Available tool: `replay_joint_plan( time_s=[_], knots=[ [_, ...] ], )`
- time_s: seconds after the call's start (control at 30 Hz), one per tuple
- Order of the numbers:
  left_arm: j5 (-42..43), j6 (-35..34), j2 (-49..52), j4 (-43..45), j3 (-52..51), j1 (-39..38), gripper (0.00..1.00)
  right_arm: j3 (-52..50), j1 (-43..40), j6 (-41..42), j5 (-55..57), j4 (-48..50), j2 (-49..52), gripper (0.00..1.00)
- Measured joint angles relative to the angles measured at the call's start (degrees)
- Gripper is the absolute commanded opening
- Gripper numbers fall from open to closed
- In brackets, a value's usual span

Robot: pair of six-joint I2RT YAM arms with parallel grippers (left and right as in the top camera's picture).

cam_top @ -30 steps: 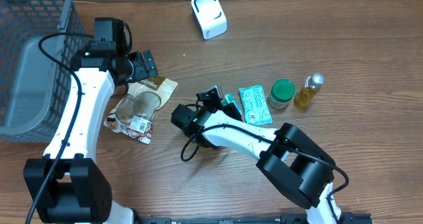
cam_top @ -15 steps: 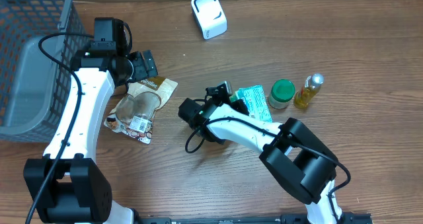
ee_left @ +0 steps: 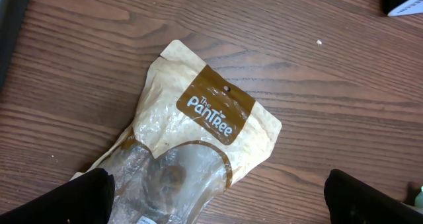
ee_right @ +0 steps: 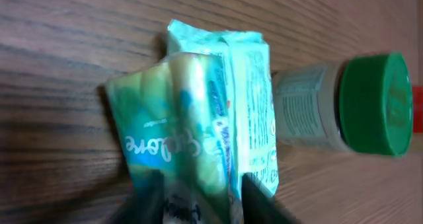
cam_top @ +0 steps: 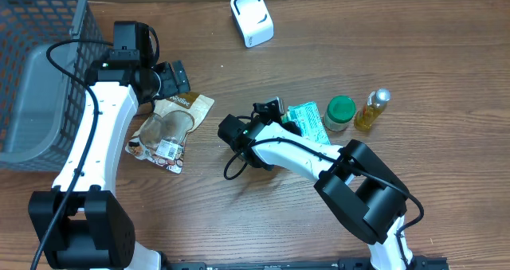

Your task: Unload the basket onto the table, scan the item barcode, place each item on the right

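We straddle the teal packet (ee_right: 178,131) with right fingers (ee_right: 258,201), grip unclear, to present its barcode; left fingers (ee_left: 86,201) gape open above pouch (ee_left: 198,138).

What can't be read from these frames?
- Whether the right gripper grips the teal packet: right wrist, fingers blurred and cut by the bottom edge; overhead, the arm covers it.
- That packet's barcode: none seen in any view; print blurred.
- Lower end of the brown pouch: left wrist, cut by the bottom edge; its white label is too small overhead.
- Print on the jar: right wrist, blurred.
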Motion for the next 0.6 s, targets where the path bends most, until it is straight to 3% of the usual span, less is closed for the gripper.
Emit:
replay_joint_plan(
  time_s=[0.5, 0.6],
  knots=[
    [0.0, 0.0, 0.0, 0.0, 0.0, 0.0, 1.00, 5.0, 0.0, -0.1, -3.4, -1.7, 0.0, 0.47],
    [0.0, 0.0, 0.0, 0.0, 0.0, 0.0, 1.00, 7.0, 0.0, -0.1, -3.7, -2.6, 0.0, 0.60]
  ],
)
